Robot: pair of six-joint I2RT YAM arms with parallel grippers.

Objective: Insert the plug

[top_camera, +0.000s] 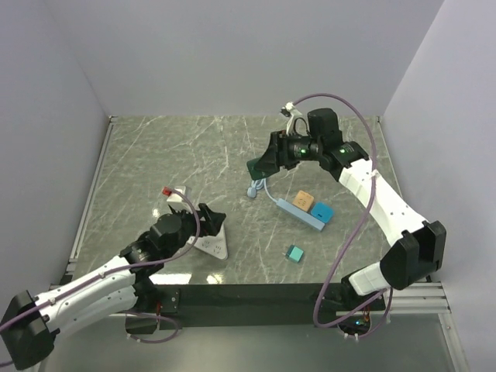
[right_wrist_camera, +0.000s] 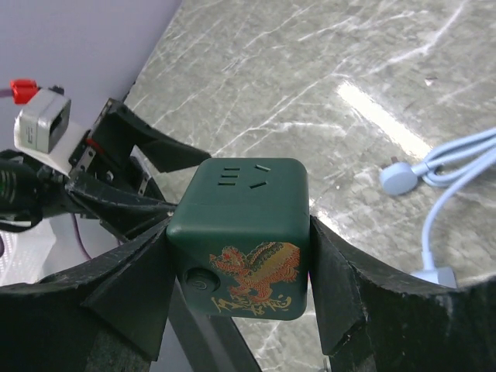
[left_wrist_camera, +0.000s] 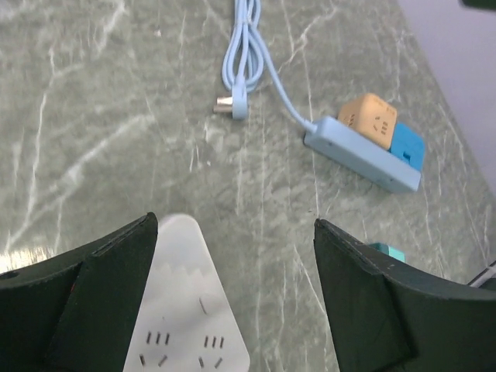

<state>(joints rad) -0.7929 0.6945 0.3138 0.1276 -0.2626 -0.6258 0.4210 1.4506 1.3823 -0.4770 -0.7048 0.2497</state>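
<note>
Nearest you, steady the white power strip [left_wrist_camera: 182, 310] with the left claw [left_wrist_camera: 236, 229] before anything is pushed in. Its jaws stand wide apart and hold nothing, one over the strip's left edge and the other out to its right, so the strip could slide under pressure. Bring the dark green cube [right_wrist_camera: 248, 194] down square, line its pins up with the slots, and press straight, not at a tilt. Its pin side is hidden, so I can't say for sure whether it belongs in the white strip or in the blue strip [top_camera: 301, 213] further out, which already carries an orange cube [top_camera: 303, 201]. Farther back, right of centre, the right claw [right_wrist_camera: 240, 256] is clenched on the green cube with a finger on each side face. It holds the cube above the table [top_camera: 170, 155], near the loose cable plug [top_camera: 253, 191].
</note>
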